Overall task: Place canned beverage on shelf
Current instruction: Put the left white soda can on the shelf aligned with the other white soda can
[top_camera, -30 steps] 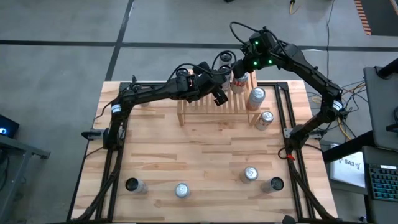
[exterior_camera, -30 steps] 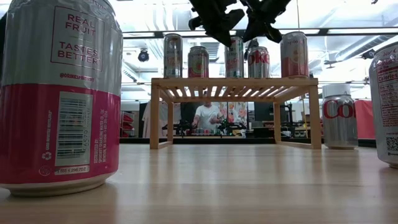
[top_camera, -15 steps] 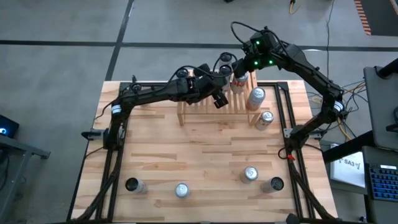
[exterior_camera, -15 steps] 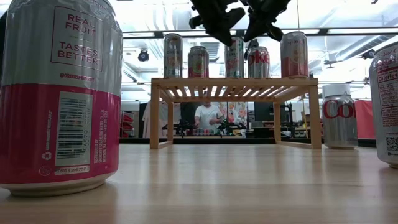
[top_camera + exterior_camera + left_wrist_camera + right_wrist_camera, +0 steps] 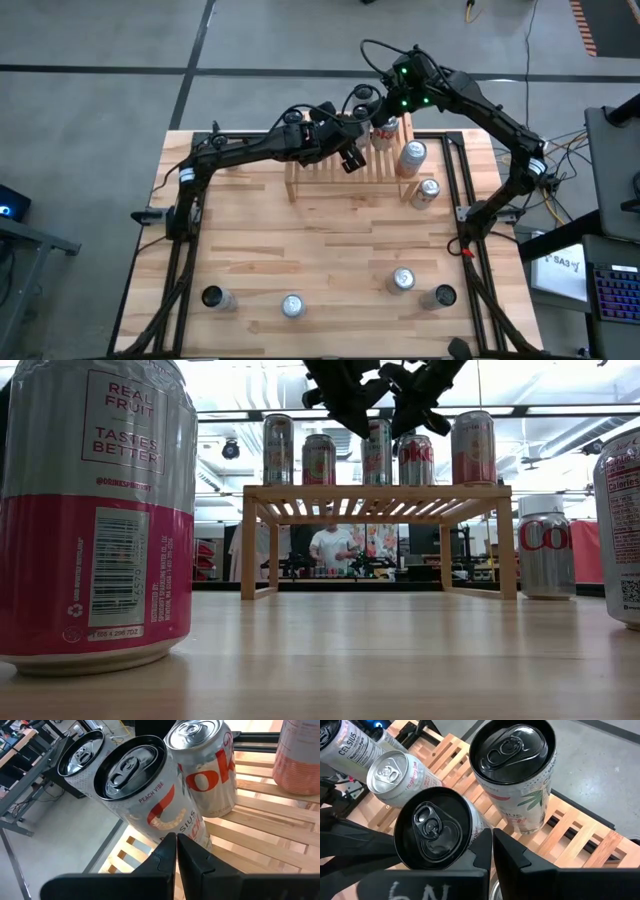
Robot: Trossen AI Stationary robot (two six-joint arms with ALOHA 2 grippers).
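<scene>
Both sets of fingers, left gripper [image 5: 352, 158] and right gripper [image 5: 385, 108], are pinched together and empty above the shelf [image 5: 310, 180]. The upright Celsius can [image 5: 150, 795] stands on its far slats, directly beyond the left fingers.

Light was bright and even from overhead. Ceiling fixtures glared white in the low view. The near can [image 5: 95, 510] loomed blurred; shadows stayed soft.

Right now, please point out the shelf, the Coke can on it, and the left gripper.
shelf [image 5: 375, 491], low view, front rail.
Coke can [image 5: 210, 770], left wrist view, side.
left gripper [image 5: 176, 851], left wrist view, between fingertips.
</scene>
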